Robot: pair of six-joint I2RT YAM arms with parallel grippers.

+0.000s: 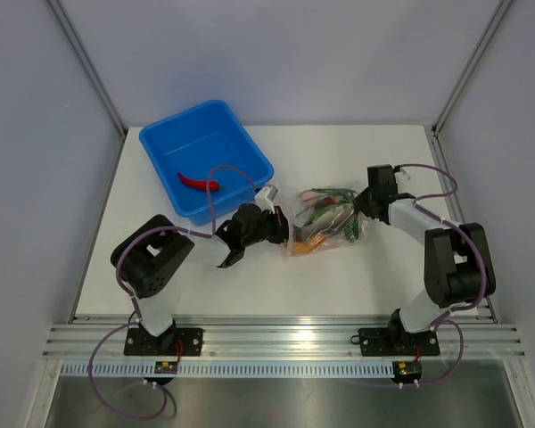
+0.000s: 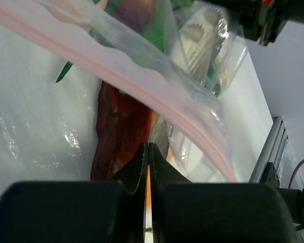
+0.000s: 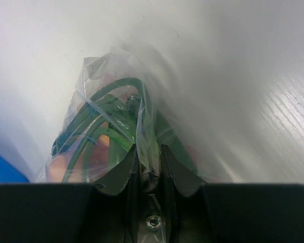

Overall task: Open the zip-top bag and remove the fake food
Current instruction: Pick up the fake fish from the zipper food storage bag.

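Location of zip-top bag (image 1: pixel 325 225): flat on white worktop (image 1: pixel 366 276), mid-field, just right of blue tub (image 1: pixel 174 147), between both hands. Left hand (image 1: pixel 282 228): at bag's zip end, fingers (image 2: pixel 137 169) pressed fully together just beneath pink zip strip (image 2: pixel 142 88); cannot tell whether any film caught between them. Right hand (image 1: pixel 360 212): at opposite end, pinching a gathered fold of clear film. Material: thin, clear, crinkly plastic, glossy and creased; zip strip a firmer pinkish ridge along one edge. Contents, fake food (image 1: pixel 319 214): hard moulded plastic pieces, among them looped green beans (image 3: pixel 99 109), a dark red piece (image 2: pixel 119 131), a white ridged piece (image 2: pixel 200 35) and something orange near lower edge. One red chili (image 1: pixel 199 182) lying in tub, well apart from bag. Handling, as judged: light, limp, slippery; no stiffness to push against; film likely to slide or bunch in a grip, unlikely to break. Best hold judged to be the two lips of zip strip, one per hand, pulled apart; closed end suited to lifting and tipping. Toy pieces rigid, smooth, prone to roll once free.
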